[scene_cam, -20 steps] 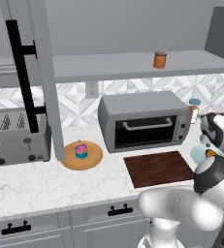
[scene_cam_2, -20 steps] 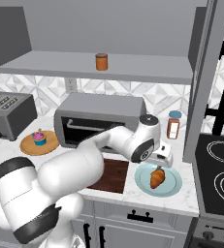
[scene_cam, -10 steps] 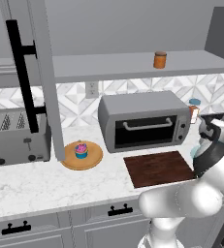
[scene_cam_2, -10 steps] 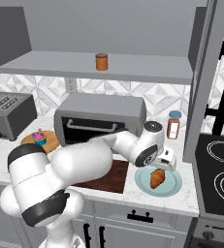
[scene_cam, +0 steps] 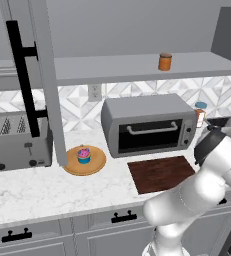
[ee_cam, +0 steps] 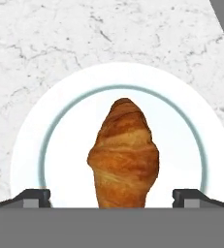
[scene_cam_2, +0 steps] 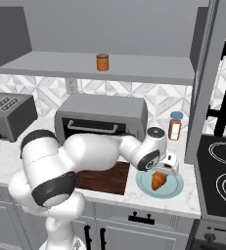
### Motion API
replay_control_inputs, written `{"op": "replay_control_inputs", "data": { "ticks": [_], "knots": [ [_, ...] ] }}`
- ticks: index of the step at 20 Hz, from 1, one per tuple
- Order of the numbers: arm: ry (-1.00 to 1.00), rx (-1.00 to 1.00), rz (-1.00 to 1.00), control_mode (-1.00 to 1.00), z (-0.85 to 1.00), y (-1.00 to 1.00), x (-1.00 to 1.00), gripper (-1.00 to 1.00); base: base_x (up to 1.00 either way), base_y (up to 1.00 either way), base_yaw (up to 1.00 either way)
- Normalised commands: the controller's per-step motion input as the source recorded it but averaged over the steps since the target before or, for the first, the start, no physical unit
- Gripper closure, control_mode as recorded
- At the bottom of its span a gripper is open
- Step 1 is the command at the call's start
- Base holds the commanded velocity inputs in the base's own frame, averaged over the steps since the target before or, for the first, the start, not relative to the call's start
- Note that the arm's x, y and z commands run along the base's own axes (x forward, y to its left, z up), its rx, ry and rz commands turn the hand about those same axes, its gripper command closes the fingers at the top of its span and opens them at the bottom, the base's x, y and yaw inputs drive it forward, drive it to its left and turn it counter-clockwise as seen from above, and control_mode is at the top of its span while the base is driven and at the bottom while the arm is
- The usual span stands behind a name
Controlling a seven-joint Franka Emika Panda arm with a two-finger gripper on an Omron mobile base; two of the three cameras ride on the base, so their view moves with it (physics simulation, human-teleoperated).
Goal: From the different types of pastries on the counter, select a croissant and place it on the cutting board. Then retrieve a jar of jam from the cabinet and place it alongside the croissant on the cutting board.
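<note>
On the far left of the counter we see a toaster, then a cupcake, then the dark cutting board. Right of the board, the croissant lies on a light blue plate. Our gripper hangs just above it, fingers wide apart, holding nothing.

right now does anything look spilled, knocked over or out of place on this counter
Nothing stands out. The croissant lies centred on its plate, the cupcake sits upright on its wooden plate, and the cutting board lies flat by the toaster oven.
</note>
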Motion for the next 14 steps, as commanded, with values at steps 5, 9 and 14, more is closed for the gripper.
{"op": "replay_control_inputs", "data": {
  "ticks": [5,9,14],
  "knots": [
    [0.02,0.00,0.00,-1.00,-0.24,-0.20,0.15,-1.00,0.00,0.00,0.00],
    [0.02,0.00,0.00,-1.00,-0.21,-0.18,0.19,-1.00,0.00,0.00,0.00],
    [0.05,0.00,0.00,-1.00,-0.25,-0.12,0.21,-1.00,0.00,0.00,0.00]
  ]
}}
